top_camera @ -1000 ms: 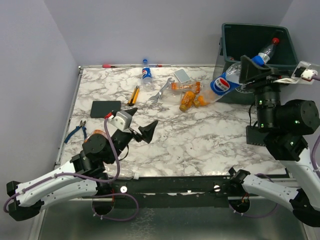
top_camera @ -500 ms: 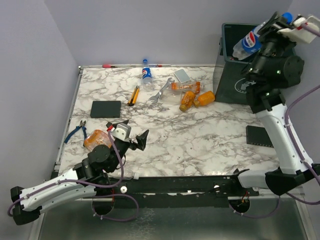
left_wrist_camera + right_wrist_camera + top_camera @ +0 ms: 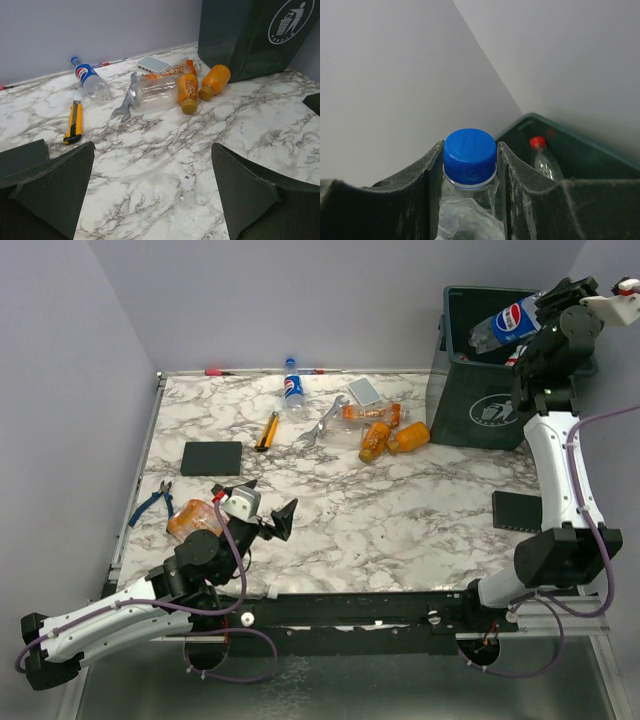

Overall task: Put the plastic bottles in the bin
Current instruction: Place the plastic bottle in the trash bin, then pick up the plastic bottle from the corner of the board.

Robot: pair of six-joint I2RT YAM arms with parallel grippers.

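Plastic bottles (image 3: 155,92) look light, thin and easy to squash. They roll too, so I take each one softly. Near me, my left gripper (image 3: 266,507) is wide open and holds nothing. Farther off, orange bottles (image 3: 388,438) lie bunched on the table (image 3: 400,525). Farthest, my right gripper (image 3: 541,314) is closed on a blue-capped bottle (image 3: 504,324), high over the bin (image 3: 490,412).

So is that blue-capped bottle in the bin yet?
Not yet. The right hand grips the bottle by its neck, up in the air over the open bin.
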